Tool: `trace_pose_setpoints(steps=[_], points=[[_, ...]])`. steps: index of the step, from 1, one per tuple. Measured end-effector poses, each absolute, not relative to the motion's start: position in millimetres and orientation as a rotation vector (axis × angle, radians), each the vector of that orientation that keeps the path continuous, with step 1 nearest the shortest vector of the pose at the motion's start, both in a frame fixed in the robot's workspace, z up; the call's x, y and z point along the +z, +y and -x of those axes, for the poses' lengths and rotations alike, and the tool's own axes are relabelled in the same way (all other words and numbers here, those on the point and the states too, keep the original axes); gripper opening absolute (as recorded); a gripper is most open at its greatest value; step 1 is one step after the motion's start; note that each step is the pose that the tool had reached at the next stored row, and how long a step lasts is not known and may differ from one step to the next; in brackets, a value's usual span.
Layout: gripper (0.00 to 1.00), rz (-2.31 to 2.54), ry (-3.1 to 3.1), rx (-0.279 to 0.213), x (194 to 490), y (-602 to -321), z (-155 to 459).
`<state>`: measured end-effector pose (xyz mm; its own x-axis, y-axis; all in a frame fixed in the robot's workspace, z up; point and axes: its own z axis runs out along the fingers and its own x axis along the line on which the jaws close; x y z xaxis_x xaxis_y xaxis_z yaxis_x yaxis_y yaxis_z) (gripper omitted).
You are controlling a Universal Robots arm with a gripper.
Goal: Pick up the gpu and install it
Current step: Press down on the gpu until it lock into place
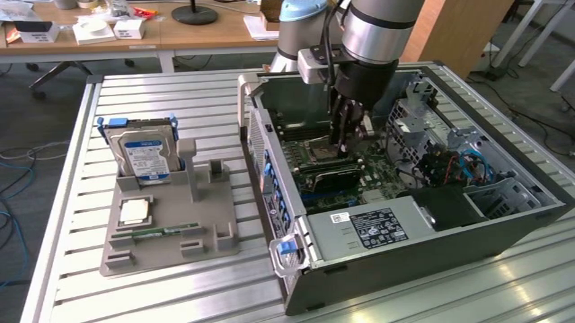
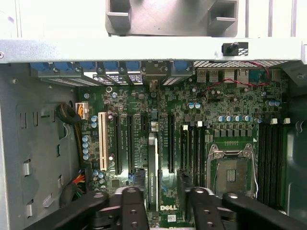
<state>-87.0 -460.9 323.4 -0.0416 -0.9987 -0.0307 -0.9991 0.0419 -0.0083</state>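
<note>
The gpu (image 2: 152, 175), a thin dark card seen edge-on, stands upright in a motherboard slot inside the open computer case (image 1: 539, 202). In the exterior view the gpu (image 1: 330, 177) sits low on the board, just below the arm's tool. My gripper (image 2: 163, 203) hovers directly over the card with its dark fingers (image 2: 134, 208) spread to either side of it, a visible gap on one side. The gripper (image 1: 346, 142) reaches down into the case, a short way above the card's top edge, and it is open.
A CPU socket (image 2: 232, 170) and memory slots lie beside the card. Drive cage and cables (image 1: 449, 161) fill the case's right in the exterior view. On the exterior view's left, a grey fixture (image 1: 166, 235) holds a blue-labelled hard drive (image 1: 144, 155), a processor and a green memory stick.
</note>
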Motion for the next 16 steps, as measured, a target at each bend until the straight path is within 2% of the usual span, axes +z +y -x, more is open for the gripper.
trace_pose_setpoints(steps=[1,2,4,5,7,16], points=[[0.33,2.155,2.247,0.024,323.4,-460.9,87.0],[0.33,2.155,2.247,0.024,323.4,-460.9,87.0],[0.21,2.155,2.247,0.024,323.4,-460.9,87.0],[0.21,2.155,2.247,0.024,323.4,-460.9,87.0],[0.1,2.155,2.247,0.024,323.4,-460.9,87.0],[0.1,2.155,2.247,0.024,323.3,-460.9,87.0]])
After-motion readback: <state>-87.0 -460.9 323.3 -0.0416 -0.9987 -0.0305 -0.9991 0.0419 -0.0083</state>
